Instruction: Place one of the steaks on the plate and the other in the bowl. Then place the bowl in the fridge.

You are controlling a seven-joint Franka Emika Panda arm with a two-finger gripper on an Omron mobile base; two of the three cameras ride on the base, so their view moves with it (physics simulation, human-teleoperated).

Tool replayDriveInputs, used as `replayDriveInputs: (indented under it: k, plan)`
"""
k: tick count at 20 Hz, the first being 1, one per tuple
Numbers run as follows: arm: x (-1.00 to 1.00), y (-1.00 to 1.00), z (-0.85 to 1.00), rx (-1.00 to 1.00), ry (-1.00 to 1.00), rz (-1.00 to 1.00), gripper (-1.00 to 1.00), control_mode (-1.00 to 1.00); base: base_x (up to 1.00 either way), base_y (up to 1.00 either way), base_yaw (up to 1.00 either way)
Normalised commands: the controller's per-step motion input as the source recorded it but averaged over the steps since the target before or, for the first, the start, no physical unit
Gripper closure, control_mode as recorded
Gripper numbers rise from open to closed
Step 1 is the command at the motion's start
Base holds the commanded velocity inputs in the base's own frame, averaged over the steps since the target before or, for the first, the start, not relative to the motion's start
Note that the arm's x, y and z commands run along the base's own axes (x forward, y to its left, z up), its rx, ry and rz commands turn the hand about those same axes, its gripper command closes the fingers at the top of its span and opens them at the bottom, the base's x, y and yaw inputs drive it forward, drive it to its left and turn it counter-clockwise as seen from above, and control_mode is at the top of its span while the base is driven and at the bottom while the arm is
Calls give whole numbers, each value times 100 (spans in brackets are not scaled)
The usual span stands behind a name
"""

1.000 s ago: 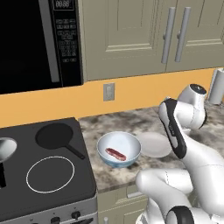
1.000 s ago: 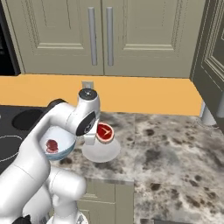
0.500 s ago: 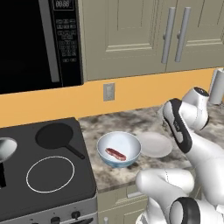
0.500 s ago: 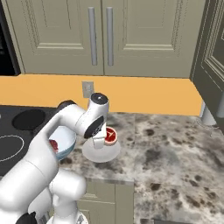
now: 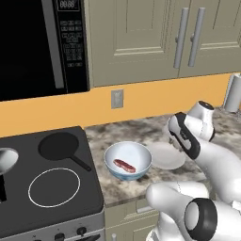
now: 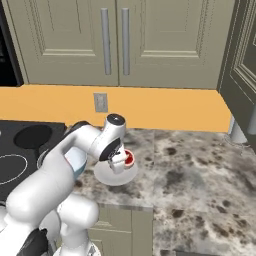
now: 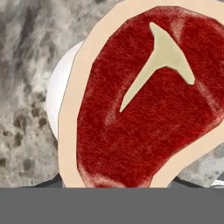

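Seen from the left base view: one steak (image 5: 124,165) lying inside the bowl (image 5: 128,161), near the worktop's (image 5: 141,134) front edge beside the stove (image 5: 47,188), long axis running left-right toward the plate (image 5: 165,156) just right of the bowl. Revealed by the right base view: the gripper (image 6: 119,161) low over that plate (image 6: 116,176), a second steak (image 6: 128,158) at its fingers. Filling the hand view: this steak (image 7: 144,96), pale fat rim, Y-shaped bone pointing up-right, plate edge (image 7: 59,94) behind. Fingers clamped on the steak.

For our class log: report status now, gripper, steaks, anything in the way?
Gripper holding steak over plate. Other steak in bowl. Nothing in the way.
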Motion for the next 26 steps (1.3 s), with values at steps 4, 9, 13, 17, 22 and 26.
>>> replayDriveInputs:
  k: [4, 9, 13, 17, 22, 26]
  plan:
    - [31, 10, -31, -8, 7, 15, 100, -100, 0, 0, 0]
    - [27, 1, -25, -9, 7, 10, 100, -100, 0, 0, 0]
    - [4, 0, -28, -3, 9, 11, 100, -100, 0, 0, 0]
    - [1, 0, -34, -6, 8, 3, 100, -100, 0, 0, 0]
    - [0, -4, -24, -4, 2, 1, 100, -100, 0, 0, 0]
    - [0, -3, -24, 0, 5, 1, 100, -100, 0, 0, 0]
